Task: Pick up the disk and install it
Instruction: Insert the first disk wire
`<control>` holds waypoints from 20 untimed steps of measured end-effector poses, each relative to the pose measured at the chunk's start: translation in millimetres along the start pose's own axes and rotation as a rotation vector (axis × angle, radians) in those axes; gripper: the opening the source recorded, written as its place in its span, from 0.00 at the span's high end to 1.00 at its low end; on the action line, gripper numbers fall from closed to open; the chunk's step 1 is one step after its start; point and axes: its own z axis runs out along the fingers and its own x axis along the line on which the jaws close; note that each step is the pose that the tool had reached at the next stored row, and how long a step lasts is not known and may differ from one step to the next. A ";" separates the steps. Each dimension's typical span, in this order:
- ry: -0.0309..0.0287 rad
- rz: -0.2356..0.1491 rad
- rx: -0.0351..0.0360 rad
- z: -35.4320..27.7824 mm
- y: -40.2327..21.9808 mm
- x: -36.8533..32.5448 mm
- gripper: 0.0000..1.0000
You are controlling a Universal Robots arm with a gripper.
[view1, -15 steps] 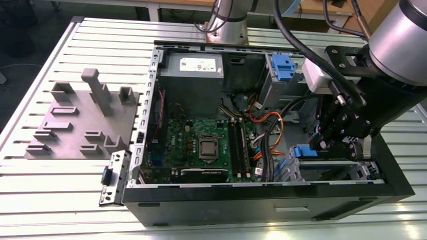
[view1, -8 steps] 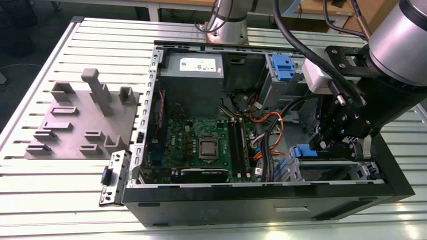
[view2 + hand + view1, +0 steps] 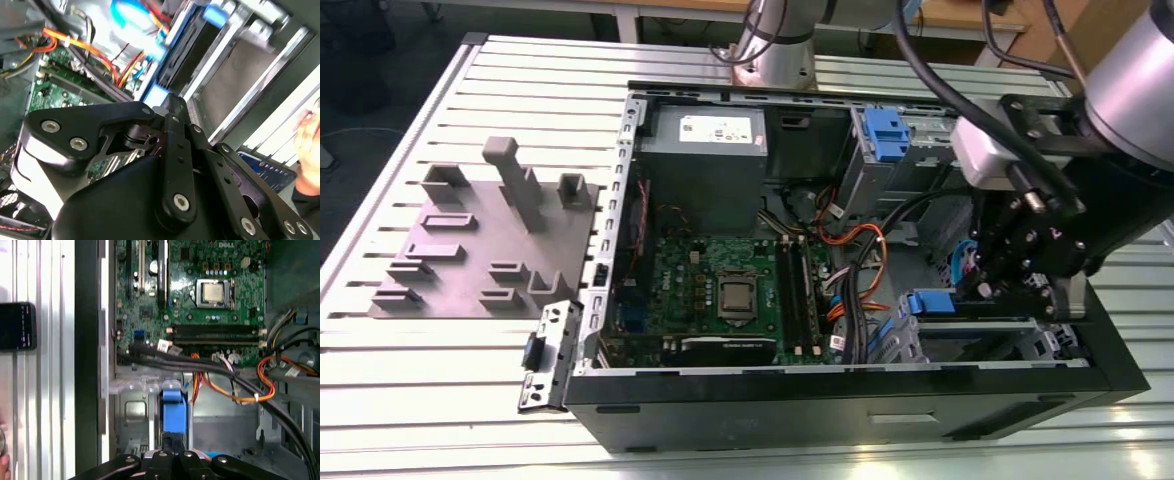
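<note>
Jaws: shut. Gripper (image 3: 1034, 290) sits low inside the open case (image 3: 854, 400), at the drive cage on the exterior view's right. Disk (image 3: 174, 412), blue bracket showing, stands on edge in the cage slot right under the gripper, in the first wrist view. Looks picked and mostly inserted; can't confirm it's fully seated. Motherboard (image 3: 720, 290) well clear.

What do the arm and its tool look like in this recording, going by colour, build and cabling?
The arm has a smooth silver-grey body with black cables running alongside. A white block sits at the wrist. The tool is black, built of flat linkage bars joined by silver screws, as the second wrist view shows.
</note>
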 end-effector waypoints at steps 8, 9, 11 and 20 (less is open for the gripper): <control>0.0000 0.000 0.0000 -0.2 -31.7 -0.7 0.89; 0.0001 0.000 0.0000 -0.3 -36.1 -0.8 0.89; 0.0001 0.000 0.0001 -0.3 -45.5 -1.1 0.89; 0.0000 0.000 0.0000 -0.9 -56.8 -20.5 0.89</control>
